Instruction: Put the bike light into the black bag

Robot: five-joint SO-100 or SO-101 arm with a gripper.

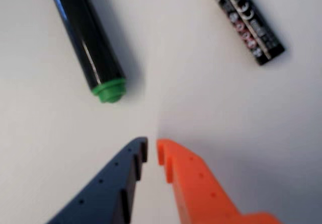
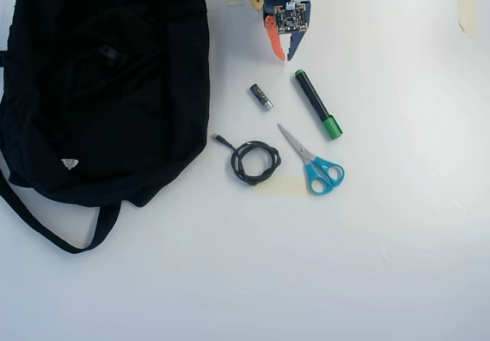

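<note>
The black bag point(image 2: 145, 126) fills the left of the overhead view, strap trailing at the bottom left and a white triangular tag low on it. A small black chunky shape point(image 2: 112, 54) lies on the bag's upper fabric and looks like the bike light, though black on black hides its detail. My gripper point(image 2: 285, 56) is at the top centre, right of the bag and well away from it. In the wrist view the gripper point(image 1: 152, 151) has its blue and orange fingers nearly touching, with nothing between them. It hovers over bare table.
A black marker with a green cap point(image 2: 318, 105) point(image 1: 85, 38) and a small battery point(image 2: 260, 96) point(image 1: 246, 22) lie just below the gripper. Further down are a coiled black cable point(image 2: 255, 162), blue-handled scissors point(image 2: 314, 165) and a tape strip point(image 2: 279, 186).
</note>
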